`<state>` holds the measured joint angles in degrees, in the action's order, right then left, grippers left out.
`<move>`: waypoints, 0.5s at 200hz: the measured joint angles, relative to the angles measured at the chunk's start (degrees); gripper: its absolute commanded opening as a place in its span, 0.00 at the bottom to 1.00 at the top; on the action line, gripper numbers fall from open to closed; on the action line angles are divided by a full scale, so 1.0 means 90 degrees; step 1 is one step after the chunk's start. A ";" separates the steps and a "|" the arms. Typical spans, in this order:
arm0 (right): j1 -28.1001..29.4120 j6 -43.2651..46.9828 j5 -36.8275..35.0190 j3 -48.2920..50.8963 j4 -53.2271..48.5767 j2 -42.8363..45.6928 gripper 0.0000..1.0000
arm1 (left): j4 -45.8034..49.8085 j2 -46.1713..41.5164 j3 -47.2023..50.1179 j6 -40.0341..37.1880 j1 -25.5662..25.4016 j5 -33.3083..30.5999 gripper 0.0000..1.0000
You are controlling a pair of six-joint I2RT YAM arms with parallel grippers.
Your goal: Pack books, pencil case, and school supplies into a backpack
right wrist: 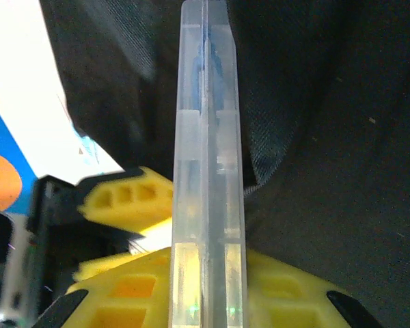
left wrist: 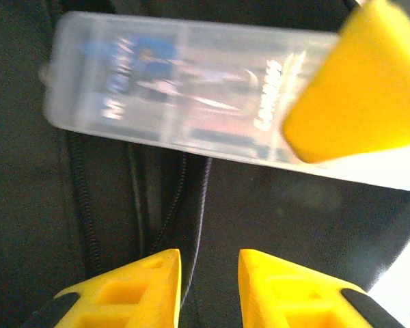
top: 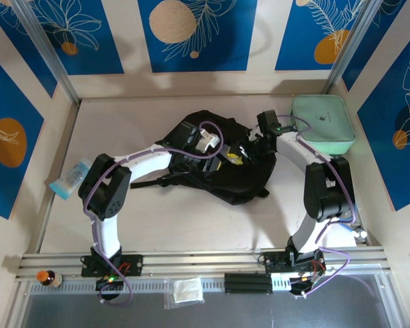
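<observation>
Your left claw [left wrist: 210, 263] just apart and empty over the black soft fabric backpack [top: 215, 179] on the desk [top: 191, 225], your right claw [right wrist: 205, 263] clamped on the small narrow clear plastic box [right wrist: 205, 137], box above the backpack's zipper, mint-green zip case [top: 322, 123] beyond, far right

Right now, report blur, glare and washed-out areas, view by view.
Left wrist view: the clear plastic box is smeared, its print unreadable; the lower right corner blows out white. Right wrist view: the box's near end is soft, bright wash at left. Top view: sharp, evenly lit, backpack nearly detail-less black.
</observation>
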<state>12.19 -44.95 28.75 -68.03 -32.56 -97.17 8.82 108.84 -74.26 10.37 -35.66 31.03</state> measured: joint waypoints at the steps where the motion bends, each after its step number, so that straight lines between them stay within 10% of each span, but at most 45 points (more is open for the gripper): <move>1: -0.0005 0.0007 -0.0002 0.0017 -0.0002 0.0017 0.06 | 0.0007 -0.0007 0.0000 0.0000 0.0002 0.0000 0.29; 100: -0.0340 0.0559 0.0102 0.0976 0.0561 0.0454 0.06 | 0.0894 0.0063 -0.0850 0.0012 0.0019 -0.1316 0.51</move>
<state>9.13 -39.92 29.67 -59.24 -27.51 -93.08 16.86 109.40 -81.91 10.48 -35.48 19.18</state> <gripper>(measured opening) 0.205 0.477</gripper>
